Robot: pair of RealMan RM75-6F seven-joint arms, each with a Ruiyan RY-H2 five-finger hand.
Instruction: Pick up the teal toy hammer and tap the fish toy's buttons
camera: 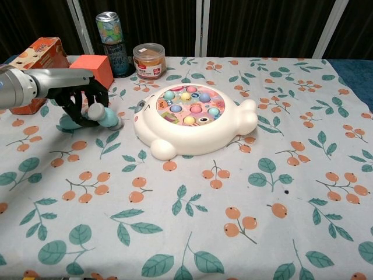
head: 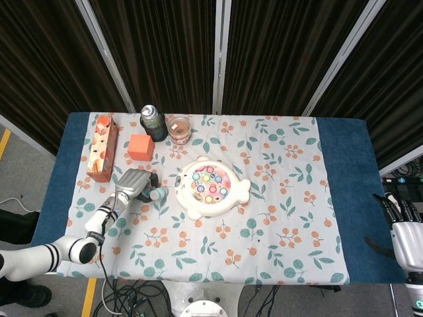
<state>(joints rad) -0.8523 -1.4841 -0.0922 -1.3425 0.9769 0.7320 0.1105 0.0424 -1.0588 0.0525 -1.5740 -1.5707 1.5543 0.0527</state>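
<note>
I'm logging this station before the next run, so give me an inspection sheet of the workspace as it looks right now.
Surface: table under a leaf-and-fruit print cloth, blue at both ends.
Job's things: teal hammer low beside the fish toy, which sits flat mid-table with coloured buttons up.
Clutter: can, jar, orange cube and orange carton along the far left.
Hands: left hand curled around the hammer; right hand off the table's right edge, holding nothing.
Cables: a tangle on the floor at the front.
Surroundings: dark curtain behind, with pale posts.
</note>
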